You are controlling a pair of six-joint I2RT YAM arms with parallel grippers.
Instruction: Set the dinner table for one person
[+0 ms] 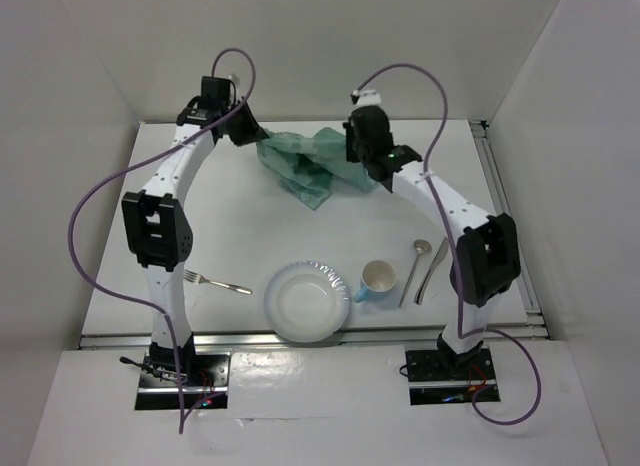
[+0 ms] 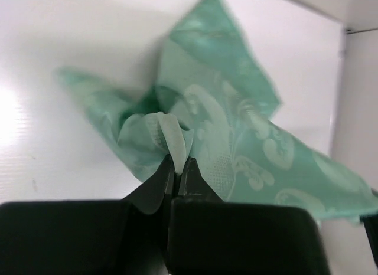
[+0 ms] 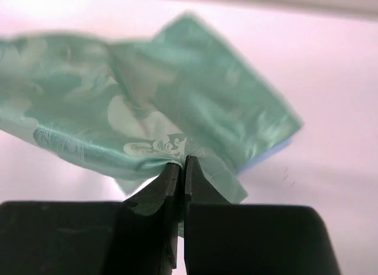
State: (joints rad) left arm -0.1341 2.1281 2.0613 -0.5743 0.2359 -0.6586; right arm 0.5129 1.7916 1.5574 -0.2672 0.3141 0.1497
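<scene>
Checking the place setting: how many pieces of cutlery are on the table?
3. Fork left of the plate; spoon and knife side by side right of the mug. The green cloth might hide more.

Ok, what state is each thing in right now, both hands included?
Left hand: shut on the green cloth.
Right hand: shut on the green cloth.
Green cloth: crumpled, pinched by both hands.
Plate: upright, empty.
Cup: upright, looks empty.
Fork: lying flat.
Spoon, knife: lying flat.
</scene>
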